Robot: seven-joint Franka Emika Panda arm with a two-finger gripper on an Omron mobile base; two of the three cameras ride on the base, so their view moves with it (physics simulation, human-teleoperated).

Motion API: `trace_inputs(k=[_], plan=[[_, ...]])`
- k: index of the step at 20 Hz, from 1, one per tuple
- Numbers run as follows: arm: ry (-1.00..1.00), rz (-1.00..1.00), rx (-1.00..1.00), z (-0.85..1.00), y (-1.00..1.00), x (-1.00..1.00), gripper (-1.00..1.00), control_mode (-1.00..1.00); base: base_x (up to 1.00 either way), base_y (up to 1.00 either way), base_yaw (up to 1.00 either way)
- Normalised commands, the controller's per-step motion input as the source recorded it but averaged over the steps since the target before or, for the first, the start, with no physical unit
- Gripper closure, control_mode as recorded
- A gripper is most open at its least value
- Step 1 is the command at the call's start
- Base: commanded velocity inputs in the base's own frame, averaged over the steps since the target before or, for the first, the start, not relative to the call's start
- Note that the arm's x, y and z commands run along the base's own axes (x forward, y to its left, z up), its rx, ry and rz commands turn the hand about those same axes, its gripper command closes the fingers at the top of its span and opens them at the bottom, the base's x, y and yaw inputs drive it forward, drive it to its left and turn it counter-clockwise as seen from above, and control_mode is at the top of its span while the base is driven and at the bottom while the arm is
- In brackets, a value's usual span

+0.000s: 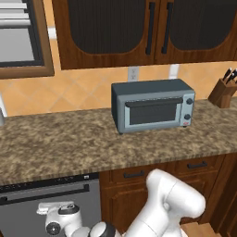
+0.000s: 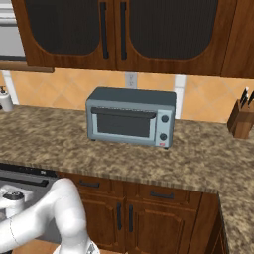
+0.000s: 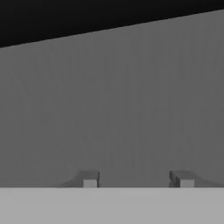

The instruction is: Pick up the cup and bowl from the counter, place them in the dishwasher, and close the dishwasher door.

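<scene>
The cup and the bowl are out of view. The speckled brown counter (image 1: 69, 143) (image 2: 49, 144) runs across both base views. Below it on the left is the dishwasher, its dark grey door (image 1: 28, 215) (image 2: 15, 191) standing upright with a black control strip and black bar handle (image 1: 46, 193). My arm bends down low in front of that door. In the hand view my gripper (image 3: 136, 180) faces the flat grey door panel (image 3: 113, 100) close up, below its black strip. The two fingertips (image 3: 89, 179) stand apart with nothing between them.
A grey-blue toaster oven (image 1: 152, 105) (image 2: 130, 116) sits at the back of the counter. A knife block (image 1: 223, 91) (image 2: 241, 118) stands at the far right. Dark wood cabinet doors (image 1: 134, 199) (image 2: 124, 216) lie right of the dishwasher, and upper cabinets hang overhead.
</scene>
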Motion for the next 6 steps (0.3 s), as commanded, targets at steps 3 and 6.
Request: trace_inputs(k=[3, 6], plan=[[0.00, 0.00, 0.13, -1.00, -0.34, 1.00, -1.00, -1.00, 0.00, 0.00, 0.00], [0.00, 0.00, 0.11, -1.00, -0.35, 1.00, -1.00, -1.00, 0.00, 0.00, 0.00]])
